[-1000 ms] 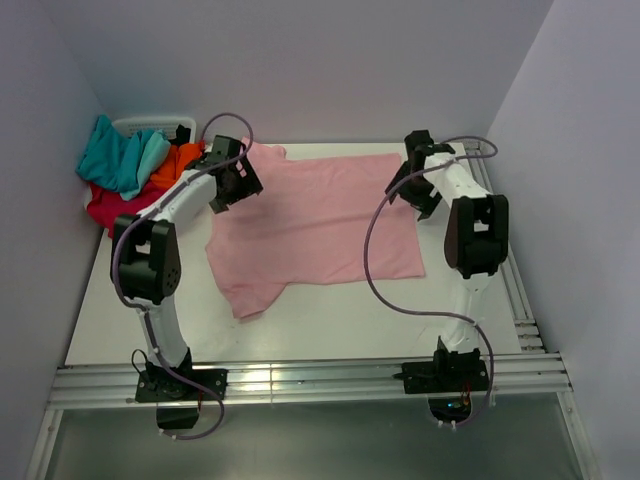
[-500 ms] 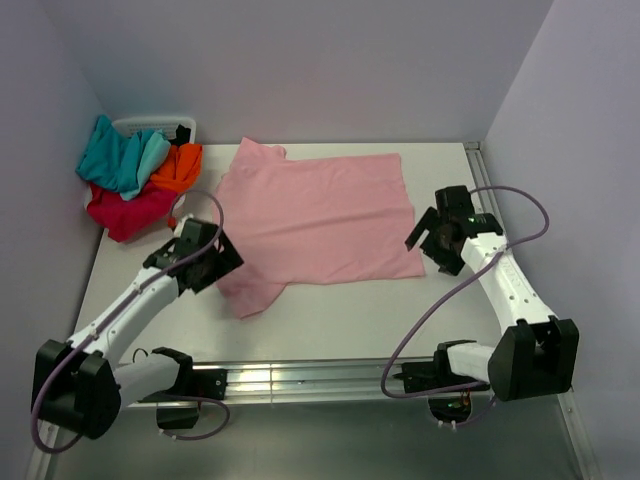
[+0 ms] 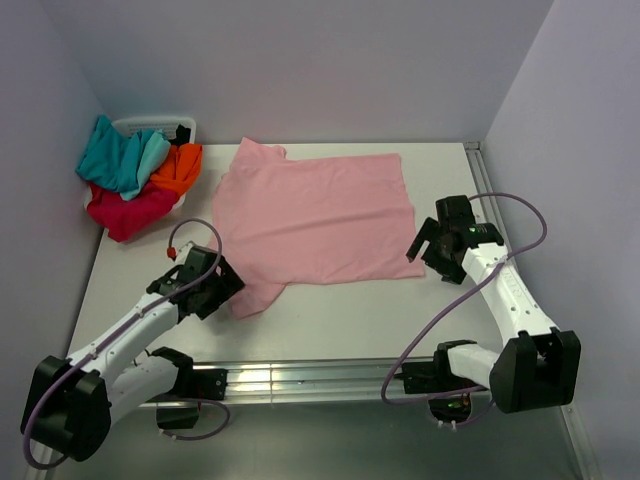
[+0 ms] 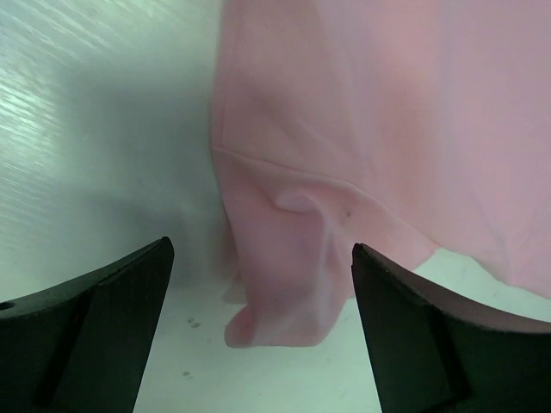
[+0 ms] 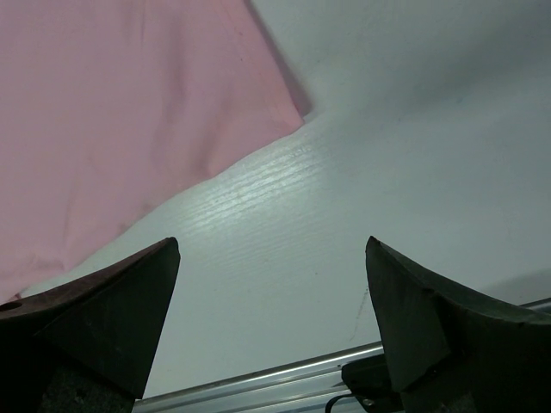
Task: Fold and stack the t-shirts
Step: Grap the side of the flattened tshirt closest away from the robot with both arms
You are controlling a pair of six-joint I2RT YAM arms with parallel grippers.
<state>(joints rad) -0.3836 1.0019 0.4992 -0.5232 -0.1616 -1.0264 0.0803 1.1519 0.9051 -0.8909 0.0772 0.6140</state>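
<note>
We have swung both arms from the far edge to the near corners of the light pink cotton t-shirt (image 3: 315, 220), spread flat mid-table. Left gripper (image 3: 212, 291) and right gripper (image 3: 432, 250) gape wide, empty, ready to start folding.

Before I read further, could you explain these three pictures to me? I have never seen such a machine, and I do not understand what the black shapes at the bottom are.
This is a robot with two arms on a table. One picture looks down from above; the other two come from cameras on the wrists. The black shapes are each tool's own fingers. The left tool is open beside the near sleeve of a pink shirt, which lies spread flat. The right tool is open at the shirt's near right corner. Neither holds anything. More shirts, teal, orange and red, lie heaped at the far left.
</note>
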